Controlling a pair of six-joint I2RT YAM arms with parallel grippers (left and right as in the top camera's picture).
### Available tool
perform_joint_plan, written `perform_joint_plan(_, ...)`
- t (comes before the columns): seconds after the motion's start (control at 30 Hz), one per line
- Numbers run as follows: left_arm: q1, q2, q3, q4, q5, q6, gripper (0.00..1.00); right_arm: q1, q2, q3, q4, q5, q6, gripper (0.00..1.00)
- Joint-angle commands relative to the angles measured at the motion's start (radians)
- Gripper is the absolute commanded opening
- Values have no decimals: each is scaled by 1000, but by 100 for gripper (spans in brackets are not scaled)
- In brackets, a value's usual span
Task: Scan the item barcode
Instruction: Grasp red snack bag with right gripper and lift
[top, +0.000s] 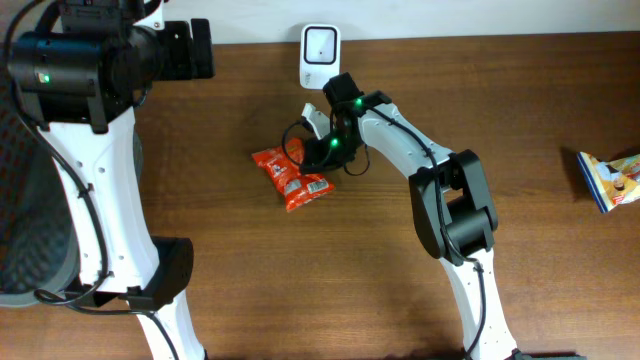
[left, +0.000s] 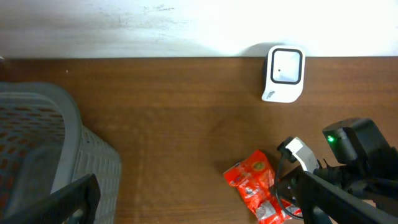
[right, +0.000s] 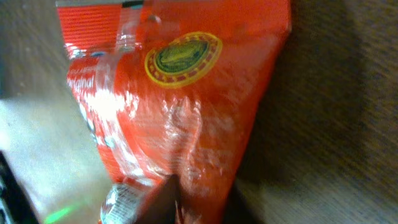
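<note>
A red snack packet (top: 290, 172) lies on the brown table, with a barcode patch at its lower right end. My right gripper (top: 332, 150) sits over that end, and the packet (right: 186, 112) fills the right wrist view with a dark finger (right: 163, 196) pressed into its foil, the jaws closed on it. The white scanner (top: 319, 55) stands upright at the table's back edge, just behind the packet. My left gripper (left: 199, 211) hangs open and empty at the far left; its view shows the packet (left: 252, 180) and the scanner (left: 285, 73).
A grey mesh basket (left: 43, 143) stands at the left end of the table, under the left arm (top: 90, 150). A blue and yellow packet (top: 612, 180) lies at the right edge. A wall runs along the back.
</note>
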Motion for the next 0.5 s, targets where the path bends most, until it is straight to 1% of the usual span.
perform_joint_plan(0.0, 2, -10, 7, 0, -4, -2, 99, -21, 24, 16, -43, 56, 21, 4)
perform_joint_plan(0.1, 2, -10, 7, 0, -4, -2, 99, -60, 18, 116, -145, 57, 22, 4)
perform_joint_plan(0.13, 2, -10, 7, 0, -4, -2, 99, -80, 14, 176, -212, 69, 22, 4)
perform_joint_plan(0.17, 2, -10, 7, 0, -4, -2, 99, -99, 13, 254, -303, 147, 31, 4)
perform_joint_plan(0.2, 2, -10, 7, 0, -4, -2, 99, -110, 13, 314, -370, 252, 64, 4)
perform_joint_plan(0.27, 2, -10, 7, 0, -4, -2, 99, -120, 13, 496, -574, 746, 185, 4)
perform_joint_plan(0.3, 2, -10, 7, 0, -4, -2, 99, -119, 13, 528, -613, 900, 235, 4)
perform_joint_plan(0.33, 2, -10, 7, 0, -4, -2, 99, -117, 13, 539, -637, 1004, 278, 4)
perform_joint_plan(0.37, 2, -10, 7, 0, -4, -2, 99, -118, 13, 536, -661, 1142, 363, 4)
perform_joint_plan(0.43, 2, -10, 7, 0, -4, -2, 99, -118, 13, 509, -659, 1223, 421, 4)
perform_joint_plan(0.47, 2, -10, 7, 0, -4, -2, 99, -118, 19, 484, -651, 1303, 467, 4)
